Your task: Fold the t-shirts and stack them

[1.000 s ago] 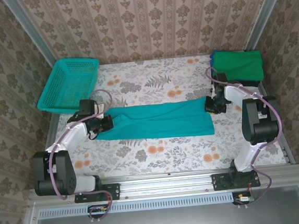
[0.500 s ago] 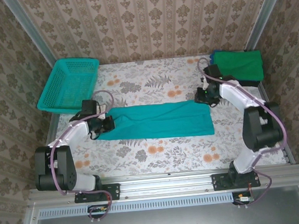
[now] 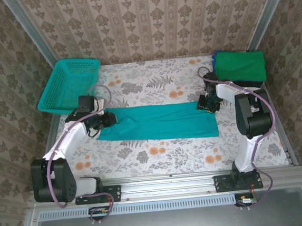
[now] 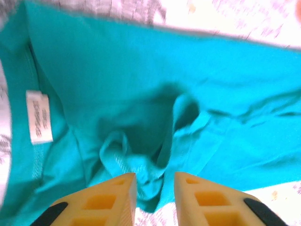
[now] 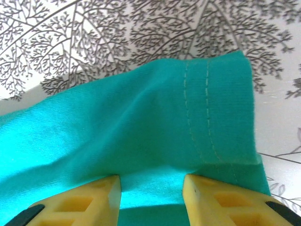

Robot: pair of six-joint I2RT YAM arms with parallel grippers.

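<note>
Floral table (image 3: 154,86), teal t-shirt (image 3: 157,122) strip, ends hidden under left gripper (image 4: 155,181), right gripper (image 5: 151,181), both parted, holding nothing

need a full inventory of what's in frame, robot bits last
teal t-shirt: 1, teal, folded into a long strip across mid-table
green t-shirt: 1, green, top of the folded stack, far right corner
blue t-shirt: 1, blue, edge showing under the green one
basket: 1, teal mesh, far left corner
table: 1, floral cover, under everything
left claw: 1, yellow fingers, open, at the strip's left end
right claw: 1, yellow fingers, open, at the strip's right end
</note>
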